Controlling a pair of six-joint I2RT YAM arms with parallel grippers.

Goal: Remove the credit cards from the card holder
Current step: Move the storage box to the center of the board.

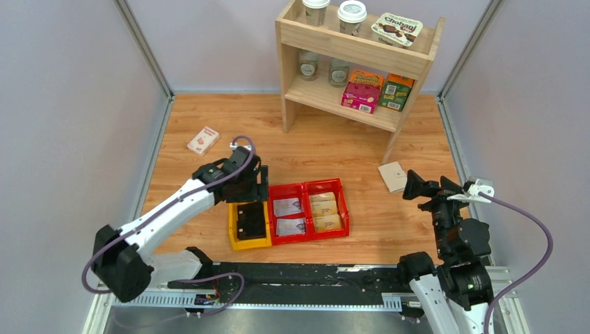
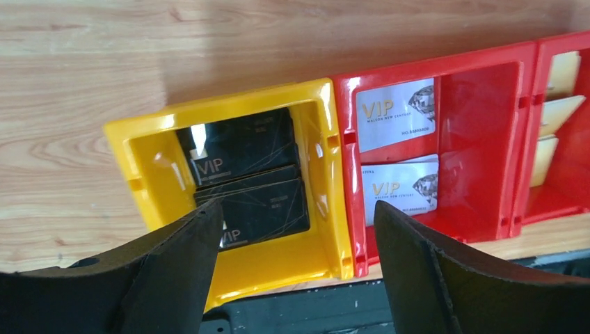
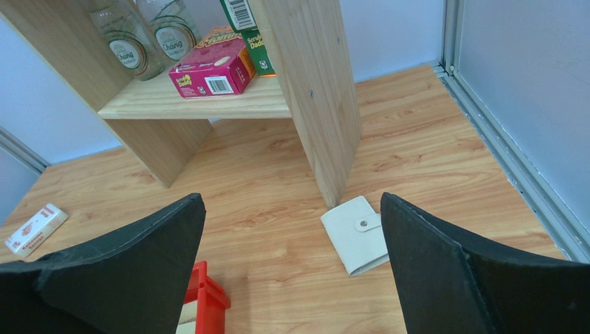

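The card holder [image 1: 393, 176] [image 3: 355, 240], a cream wallet, lies folded with its snap tab fastened by the shelf's leg. My right gripper [image 1: 428, 188] [image 3: 292, 198] hovers open just near and right of it, nothing between its fingers. Two silver-grey credit cards [image 1: 289, 216] [image 2: 395, 113] printed "VIP" lie flat in the middle red bin [image 1: 277, 236] [image 2: 480, 139]. My left gripper [image 1: 249, 195] [image 2: 296, 209] hangs open and empty over the yellow bin [image 1: 250, 243] [image 2: 278, 268]. Anything inside the wallet is hidden.
Black cards [image 2: 243, 174] fill the yellow bin; tan cards [image 1: 325, 212] sit in the right red bin. A wooden shelf [image 1: 355, 62] with cups and boxes stands at the back. A white-and-red small box [image 1: 202, 140] lies back left. A black rail [image 1: 299, 275] runs along the near edge.
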